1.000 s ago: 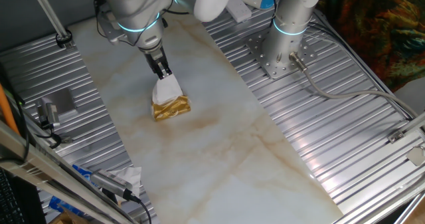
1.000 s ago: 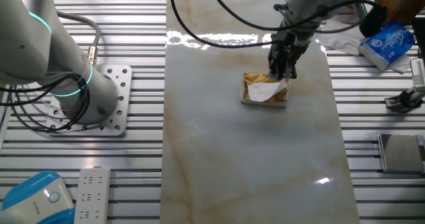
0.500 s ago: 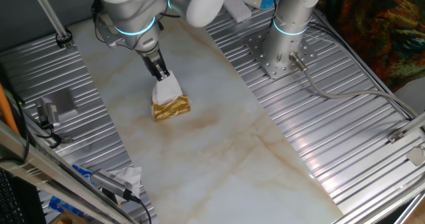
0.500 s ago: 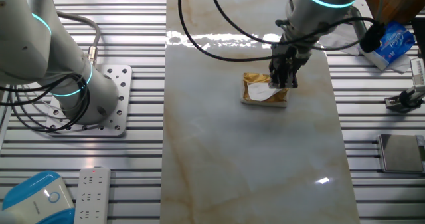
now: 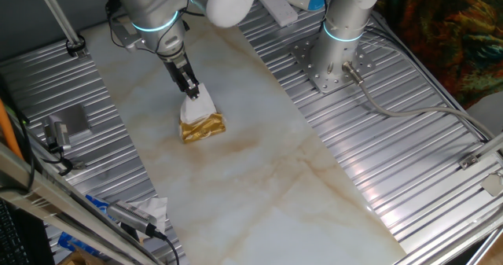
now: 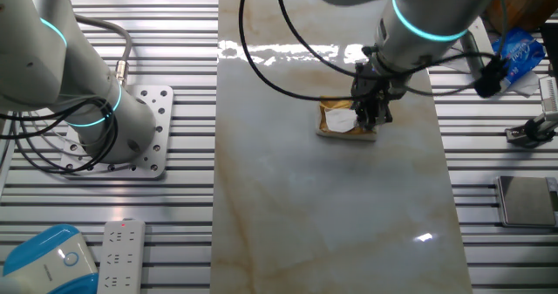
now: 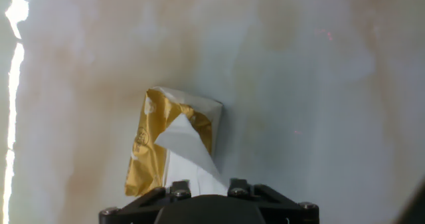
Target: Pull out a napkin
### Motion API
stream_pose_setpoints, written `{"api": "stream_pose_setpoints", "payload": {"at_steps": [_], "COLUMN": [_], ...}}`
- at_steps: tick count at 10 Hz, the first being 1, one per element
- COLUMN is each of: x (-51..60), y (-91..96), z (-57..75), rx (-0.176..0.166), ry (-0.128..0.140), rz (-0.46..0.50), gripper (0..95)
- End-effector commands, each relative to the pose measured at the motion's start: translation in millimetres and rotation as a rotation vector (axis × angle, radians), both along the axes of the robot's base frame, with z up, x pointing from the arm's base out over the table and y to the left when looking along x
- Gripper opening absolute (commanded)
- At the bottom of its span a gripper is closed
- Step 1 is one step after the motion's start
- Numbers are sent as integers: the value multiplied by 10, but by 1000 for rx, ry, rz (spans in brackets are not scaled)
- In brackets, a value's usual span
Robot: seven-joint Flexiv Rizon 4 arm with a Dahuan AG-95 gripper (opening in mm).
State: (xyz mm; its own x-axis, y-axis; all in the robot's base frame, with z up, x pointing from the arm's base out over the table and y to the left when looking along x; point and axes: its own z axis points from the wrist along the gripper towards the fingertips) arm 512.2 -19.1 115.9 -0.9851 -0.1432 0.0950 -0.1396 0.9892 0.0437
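The shiny gold pack [image 5: 203,128] lies on the marble tabletop [image 5: 259,178]. A white napkin [image 5: 197,106] sticks out of its top. My gripper [image 5: 191,90] is slightly open over the napkin's upper end, just above the pack. In the other fixed view the gripper [image 6: 373,116] stands over the pack's [image 6: 330,108] right side, with the napkin [image 6: 342,119] beneath it. In the hand view the napkin [image 7: 189,147] lies loose and folded over on the gold pack [image 7: 149,151], below my gripper [image 7: 208,184]; the fingertips show apart at the bottom edge.
A second arm's base [image 5: 338,60] is bolted at the far right, also seen in the other fixed view [image 6: 105,119]. A white wad with blue packaging [image 5: 149,210] lies at the near left. A blue tissue pack [image 6: 519,54] and grey block [image 6: 523,198] sit off the marble.
My gripper has moved slightly down, not yet holding the napkin. The napkin is no further out; the gold pack has stayed put.
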Motion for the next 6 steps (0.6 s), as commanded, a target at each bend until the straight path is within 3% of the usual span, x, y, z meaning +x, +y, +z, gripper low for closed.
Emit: {"api": "stream_pose_setpoints", "payload": {"at_steps": [1,3,6], "x": [6,11,22], "y": [-13,-3,32], "z": [-54,-70,-85], "rx": [-1,0,-1], "ry": [-5,-6,-6], "rz": [18,17,0], "gripper": [950,950,380]}}
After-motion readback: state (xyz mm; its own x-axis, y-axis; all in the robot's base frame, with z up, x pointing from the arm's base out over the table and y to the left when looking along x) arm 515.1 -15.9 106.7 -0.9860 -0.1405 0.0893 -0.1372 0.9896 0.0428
